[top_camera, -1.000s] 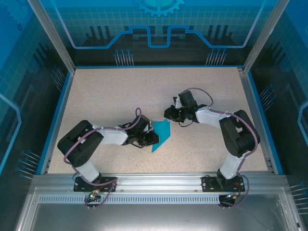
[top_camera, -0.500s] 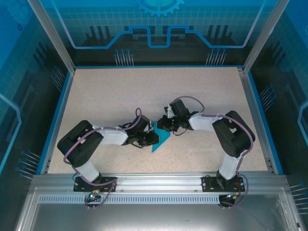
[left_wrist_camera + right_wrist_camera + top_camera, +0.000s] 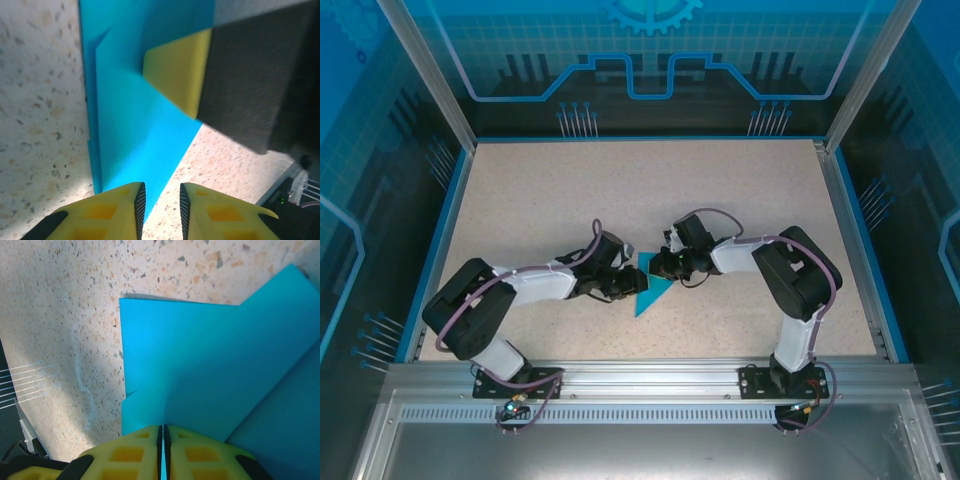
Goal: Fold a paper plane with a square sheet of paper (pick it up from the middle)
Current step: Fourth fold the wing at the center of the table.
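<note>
Though unclear overhead, up close right end effector tight on paper, left end effector ajar.

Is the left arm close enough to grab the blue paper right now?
Probably yes. The left gripper sits right at the edge of the blue paper, jaws slightly apart, with nothing in between. The right gripper presses down on top of the paper but leaves this side free.

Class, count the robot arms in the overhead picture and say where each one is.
2. The left arm reaches in from the near left, the right arm from the near right; both end at the teal paper mid-table. None seems hidden.
</note>
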